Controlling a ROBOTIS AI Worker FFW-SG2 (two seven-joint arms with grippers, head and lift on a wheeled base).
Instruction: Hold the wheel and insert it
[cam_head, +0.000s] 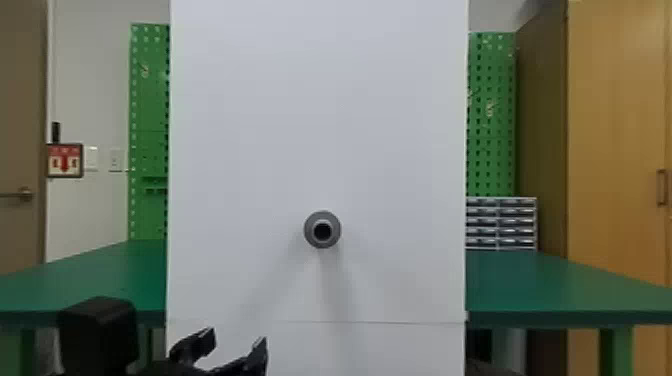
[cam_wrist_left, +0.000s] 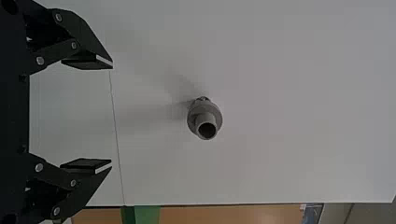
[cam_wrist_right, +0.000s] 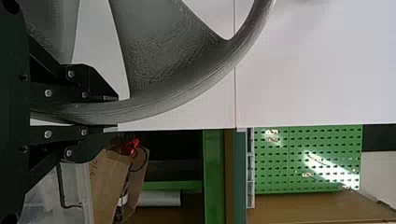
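We pinch the wheel (cam_wrist_right: 187, 86) in our right gripper (cam_wrist_right: 116, 113), left gripper (cam_wrist_left: 112, 114) spread; fitting it onto the bare peg (cam_wrist_left: 204, 116) remains.

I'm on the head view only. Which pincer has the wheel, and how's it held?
Observer: Right pincer. The right wrist view has the wheel held by its rim, one finger on each side.
Operator: Peg is just rings, head-on. Actual shape?
Observer: From the slant of the left wrist view, it steps: a narrower, open-ended tube juts out from a wider collar.
Operator: Wheel solid or spoked?
Observer: Spoked. Broad spokes run into the rim, with openings between them; the white panel is visible beyond.
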